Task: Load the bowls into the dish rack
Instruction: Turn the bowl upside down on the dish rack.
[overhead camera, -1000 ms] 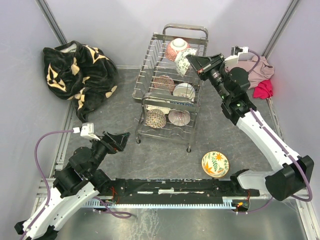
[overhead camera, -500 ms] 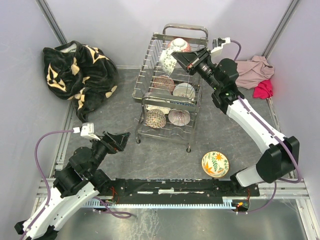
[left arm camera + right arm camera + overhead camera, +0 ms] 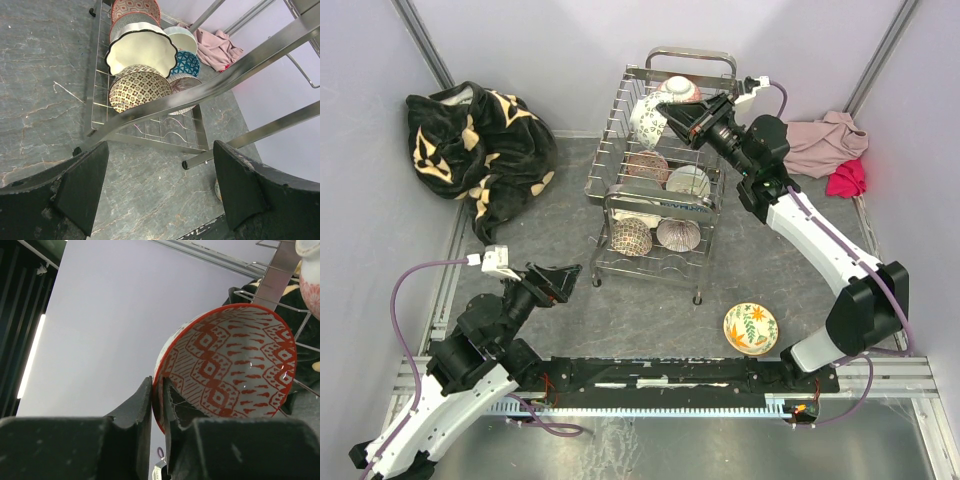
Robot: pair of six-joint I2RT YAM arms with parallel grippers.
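Observation:
The dish rack stands mid-table, with several bowls on its two tiers. My right gripper is over the top tier, shut on the rim of a white bowl with a red pattern inside. In the right wrist view the rim of the bowl sits pinched between the fingertips of the gripper. A pink bowl rests behind it. A floral bowl lies on the table near the front right. My left gripper hangs open and empty left of the rack, its fingers spread wide.
A black and tan blanket is heaped at the back left. Pink cloth and red cloth lie at the back right. Walls close in on three sides. In the left wrist view a rack leg stands near.
My right arm has swung left, carrying the bowl a little way across over the rack's top tier. The left arm has not moved.

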